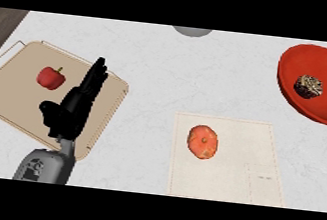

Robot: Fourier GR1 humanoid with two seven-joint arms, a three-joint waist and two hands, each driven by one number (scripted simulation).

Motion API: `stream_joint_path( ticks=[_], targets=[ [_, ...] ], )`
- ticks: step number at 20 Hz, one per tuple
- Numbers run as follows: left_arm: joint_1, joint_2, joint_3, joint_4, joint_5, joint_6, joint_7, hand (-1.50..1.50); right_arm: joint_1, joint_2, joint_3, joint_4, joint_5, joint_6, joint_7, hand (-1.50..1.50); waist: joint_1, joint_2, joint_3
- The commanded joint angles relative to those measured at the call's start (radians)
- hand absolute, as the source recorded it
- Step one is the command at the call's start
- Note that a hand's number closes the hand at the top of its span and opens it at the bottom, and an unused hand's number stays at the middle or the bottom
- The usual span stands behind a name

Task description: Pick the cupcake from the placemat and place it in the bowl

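With cupcake (309, 86) already in bowl (301, 99), my left hand (74, 107), fingers straight, could bump pepper (51, 77) if swung.

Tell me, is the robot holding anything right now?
No, nothing is held. The left hand rests open with straight fingers over the tan tray, apart from the red pepper. The cupcake already sits in the red bowl.
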Motion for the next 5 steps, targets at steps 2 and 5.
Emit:
stream_joint_path(
  ticks=[2,5],
  targets=[
    [-0.001,-0.003,-0.006,-0.015,0.001,-0.002,0.019,0.0,0.071,-0.009,0.002,-0.023,-0.011,0.194,-0.153,-1.5,0.002,0.001,0.001],
    [0.01,0.02,0.024,-0.008,0.031,-0.028,-0.005,0.0,0.095,-0.011,0.003,-0.041,-0.021,0.198,-0.156,-1.5,0.007,0.003,0.002]
  ],
)
